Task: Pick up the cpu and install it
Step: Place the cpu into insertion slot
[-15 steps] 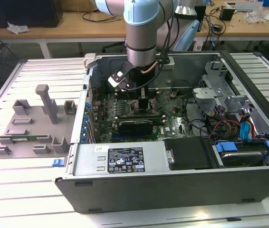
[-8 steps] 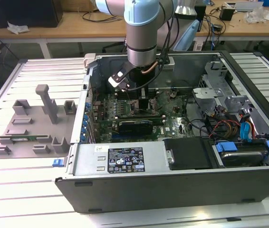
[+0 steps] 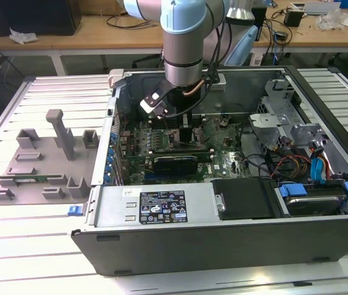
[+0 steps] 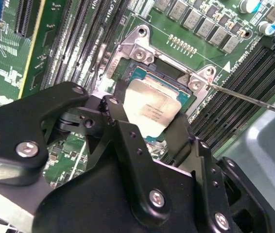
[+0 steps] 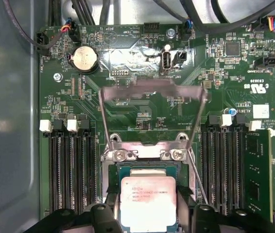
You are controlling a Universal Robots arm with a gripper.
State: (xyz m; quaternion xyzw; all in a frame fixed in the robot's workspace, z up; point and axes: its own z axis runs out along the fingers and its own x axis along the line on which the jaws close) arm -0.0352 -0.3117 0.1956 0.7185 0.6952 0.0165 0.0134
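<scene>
The small square silver-topped cpu [image 5: 147,201] lies flat in the black socket [image 4: 169,69] of the green motherboard [image 5: 142,58], seemingly seated. The black gripper [image 4: 149,121] straddles 2 opposite edges, likely to keep it level; clamped or slack, I cannot tell. The steel load frame [image 5: 152,91] stands hinged up, clearing the socket. The grey plastic fixture tray [image 3: 39,172] lies well apart at 9 o'clock, the exterior view's left.

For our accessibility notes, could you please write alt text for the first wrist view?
A silver-topped cpu is held by the black gripper at the open socket of the motherboard, with the metal load plate swung up. Memory slots flank the socket, and a coin cell battery lies beyond it.
</scene>
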